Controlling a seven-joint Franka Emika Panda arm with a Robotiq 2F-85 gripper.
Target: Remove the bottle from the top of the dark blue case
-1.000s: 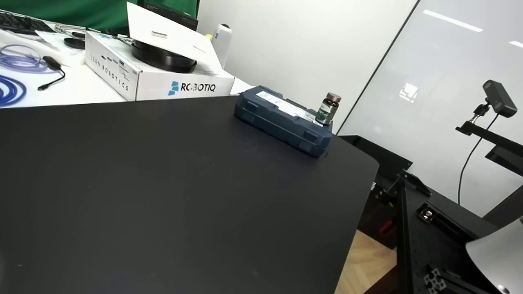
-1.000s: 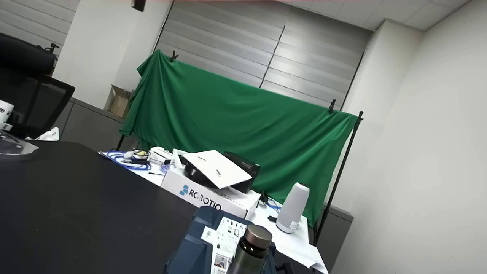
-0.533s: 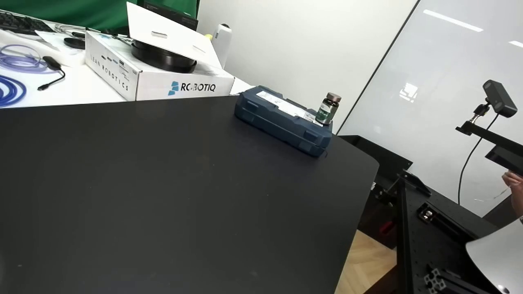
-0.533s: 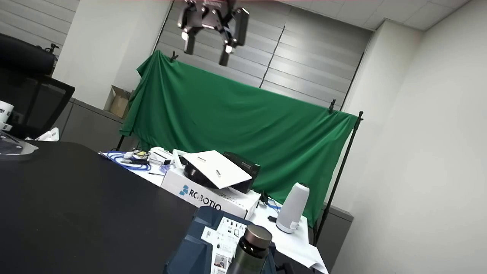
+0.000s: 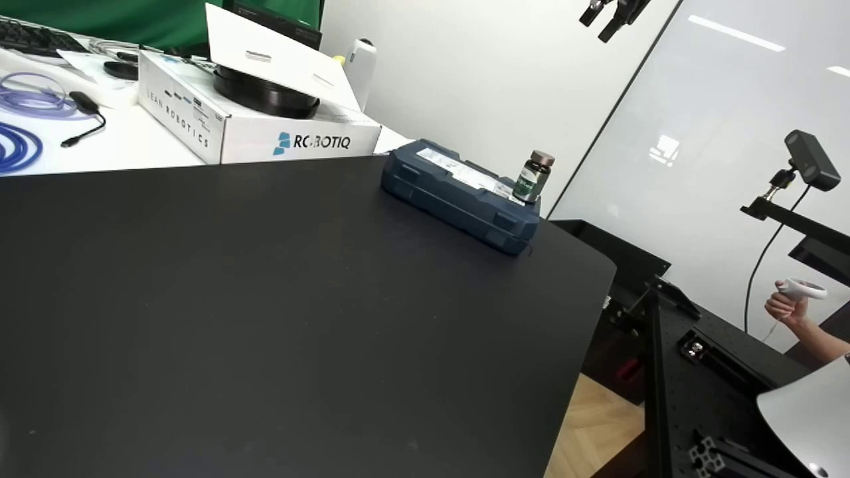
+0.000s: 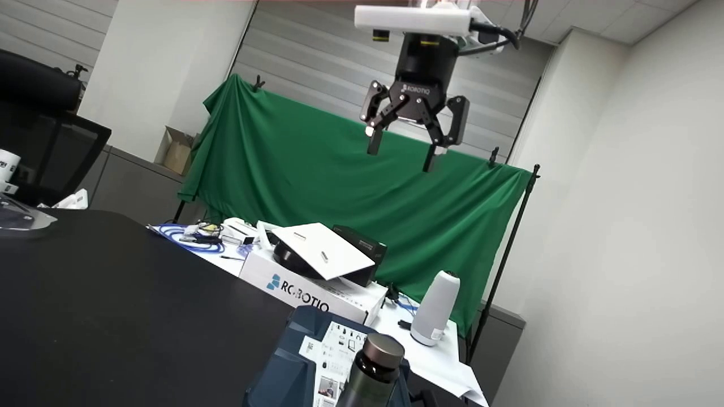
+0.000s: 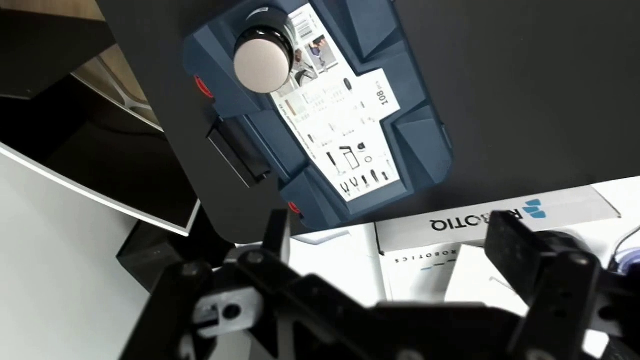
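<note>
The bottle [image 5: 532, 176] is small and dark with a metallic brownish cap and a green and pale label. It stands upright on one end of the dark blue case [image 5: 451, 202], near the table edge. In an exterior view the bottle [image 6: 370, 376] and case [image 6: 277, 379] are cut off by the lower border. My gripper [image 6: 401, 158] is open and empty, high above the table; its fingertips [image 5: 597, 28] also show in an exterior view. In the wrist view the bottle [image 7: 263, 62] and case [image 7: 422, 142] lie ahead of the open fingers [image 7: 390, 225], apart from them.
A white Robotiq box [image 5: 299, 143] with a black round object and a tilted white panel stands beyond the case. A white rounded device [image 6: 435, 308] stands behind it. A mounted camera [image 5: 811, 159] and a hand with a controller [image 5: 790, 305] are at the right.
The arm and gripper have come into view from above, moving right and down in an exterior view. A hand with a controller has appeared. The bottle and case have not moved.
</note>
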